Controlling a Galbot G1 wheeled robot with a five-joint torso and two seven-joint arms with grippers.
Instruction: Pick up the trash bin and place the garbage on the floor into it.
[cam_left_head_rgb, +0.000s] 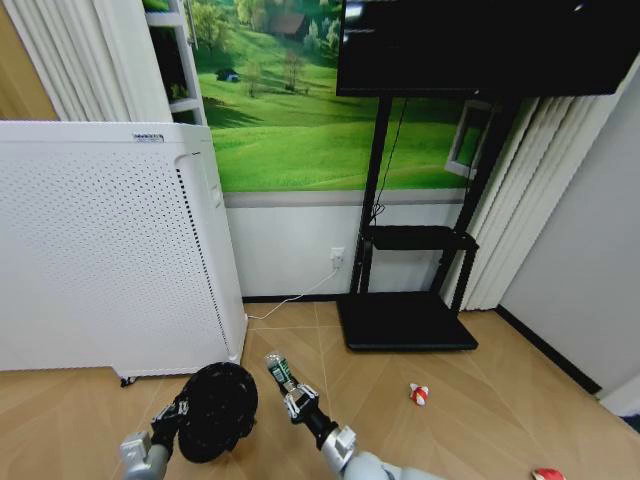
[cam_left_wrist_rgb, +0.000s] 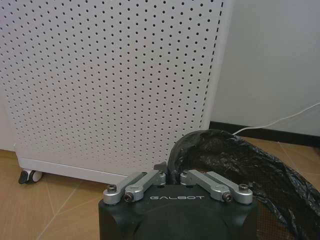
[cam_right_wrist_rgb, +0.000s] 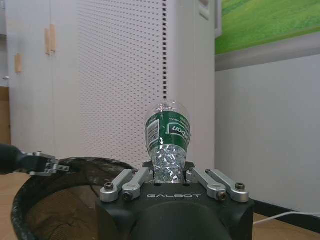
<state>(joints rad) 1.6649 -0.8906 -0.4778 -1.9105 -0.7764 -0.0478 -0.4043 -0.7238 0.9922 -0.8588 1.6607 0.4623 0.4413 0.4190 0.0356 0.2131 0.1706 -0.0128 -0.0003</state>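
— While the white appliance (cam_left_head_rgb: 110, 250) fills the left of the head view, what sits just below it?
— The bin (cam_left_head_rgb: 215, 410), black and round, low in that view just in front of the appliance's front corner. The left pincer (cam_left_head_rgb: 172, 412) is at its left rim, pinching the rim and the black bag (cam_left_wrist_rgb: 235, 160) that lines it. In the left wrist view the fingers (cam_left_wrist_rgb: 150, 179) are drawn together on the bag's edge.
— And to the right of the bin?
— The right pincer (cam_left_head_rgb: 290, 388), just beside the bin's right edge, pinching the bottle (cam_left_head_rgb: 279, 371). The bottle is clear plastic with a green label, and its free end points up and away from the arm. In the right wrist view the bottle (cam_right_wrist_rgb: 168, 137) stands between the fingers (cam_right_wrist_rgb: 131, 181), with the bin's rim (cam_right_wrist_rgb: 60, 167) next to it and the left pincer (cam_right_wrist_rgb: 47, 164) clamped on that rim.
— Farther right?
— A black TV stand (cam_left_head_rgb: 405, 320) stands against the wall. On the wood floor (cam_left_head_rgb: 480, 400) lies the red-and-white piece (cam_left_head_rgb: 419, 394), well apart from the bin. The red piece (cam_left_head_rgb: 547, 474) lies at the lower right edge of the head view.
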